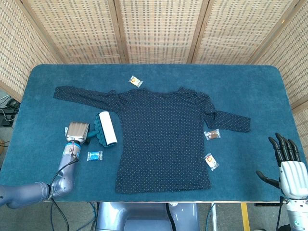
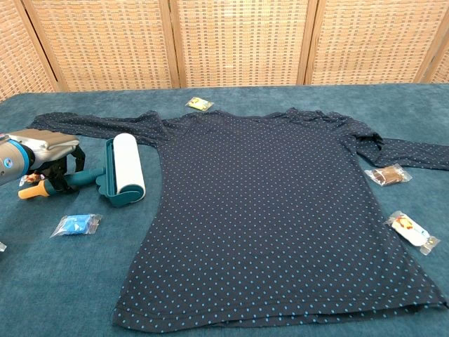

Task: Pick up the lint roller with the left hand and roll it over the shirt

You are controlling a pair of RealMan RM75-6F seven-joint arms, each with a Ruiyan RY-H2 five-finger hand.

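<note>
The dark blue dotted shirt (image 1: pixel 163 139) (image 2: pixel 273 210) lies spread flat mid-table. Just left of its side lies the lint roller (image 1: pixel 106 127) (image 2: pixel 126 168), white roll toward the shirt, teal handle with an orange tip pointing left. My left hand (image 1: pixel 77 132) (image 2: pixel 52 158) sits right over that handle, dark fingers reaching down on both sides of it; whether they clasp it is hidden. The roller rests on the table. Off the table's front right corner, my right hand (image 1: pixel 288 163) stands with fingers spread and holds nothing.
Small wrapped sweets lie about: a blue one (image 1: pixel 94 155) (image 2: pixel 76 225) in front of the roller, one (image 1: pixel 135 81) behind the collar, two (image 1: pixel 211 134) (image 1: pixel 211 161) right of the shirt. The shirt's left sleeve (image 1: pixel 82 96) runs behind the roller. Wicker screens back the table.
</note>
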